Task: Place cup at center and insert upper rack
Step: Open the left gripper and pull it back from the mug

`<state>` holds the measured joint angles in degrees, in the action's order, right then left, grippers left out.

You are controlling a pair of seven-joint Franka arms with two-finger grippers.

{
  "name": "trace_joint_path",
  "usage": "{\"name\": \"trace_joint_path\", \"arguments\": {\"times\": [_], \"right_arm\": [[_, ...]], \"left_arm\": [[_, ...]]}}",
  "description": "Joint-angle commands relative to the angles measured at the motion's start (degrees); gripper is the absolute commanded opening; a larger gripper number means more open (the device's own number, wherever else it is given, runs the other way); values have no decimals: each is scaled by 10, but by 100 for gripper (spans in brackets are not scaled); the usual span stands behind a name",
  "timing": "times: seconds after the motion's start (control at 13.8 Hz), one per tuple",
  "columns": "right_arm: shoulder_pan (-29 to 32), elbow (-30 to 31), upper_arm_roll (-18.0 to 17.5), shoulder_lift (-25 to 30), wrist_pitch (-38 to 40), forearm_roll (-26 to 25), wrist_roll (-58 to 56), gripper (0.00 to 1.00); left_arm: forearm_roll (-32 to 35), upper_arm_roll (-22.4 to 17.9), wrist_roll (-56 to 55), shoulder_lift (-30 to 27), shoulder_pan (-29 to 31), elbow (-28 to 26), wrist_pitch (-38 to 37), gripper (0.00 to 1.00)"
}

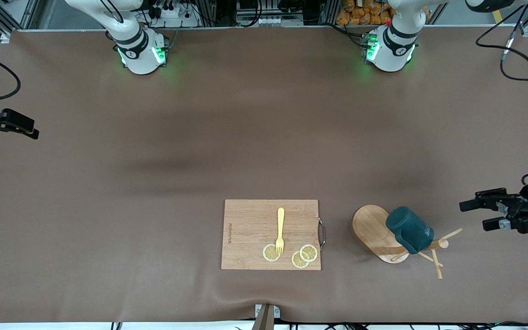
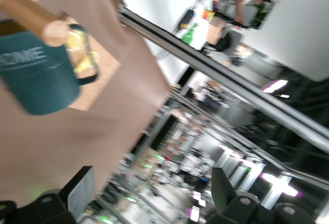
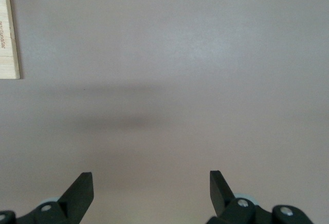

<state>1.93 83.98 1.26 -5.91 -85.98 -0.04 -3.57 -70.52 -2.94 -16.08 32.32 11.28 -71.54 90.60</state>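
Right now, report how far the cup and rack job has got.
Done: the cup is hung on the rack. The rack stands upright on the table beside the board, with the cup hanging on an upper peg.
In hand: nothing held. The left end effector is open near the cup; the right end effector is open at its end of the table.
Left: nothing but drawing the arms back.

Readable on the cup — white capitals "HOME", seen in the left wrist view. Small dark print along one edge of the cutting board — too fine to read in any view. Nothing else legible.
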Motion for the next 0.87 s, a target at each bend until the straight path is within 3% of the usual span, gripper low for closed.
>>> {"name": "trace_joint_path", "arguments": {"times": [0.0, 0.44, 0.65, 0.8], "right_arm": [[0, 9, -3, 23, 17, -1, 10, 100], [-10, 8, -7, 39, 49, 22, 11, 100], [-9, 8, -6, 39, 55, 26, 11, 100], [-9, 8, -6, 38, 49, 39, 10, 100]], "left_arm": [[85, 7, 22, -37, -4, -17, -13, 100], [312, 27, 73, -111, -7, -20, -30, 100], [479, 84, 76, -145, -14, -21, -31, 100], [554, 118, 75, -156, -14, -21, -55, 100]]}}
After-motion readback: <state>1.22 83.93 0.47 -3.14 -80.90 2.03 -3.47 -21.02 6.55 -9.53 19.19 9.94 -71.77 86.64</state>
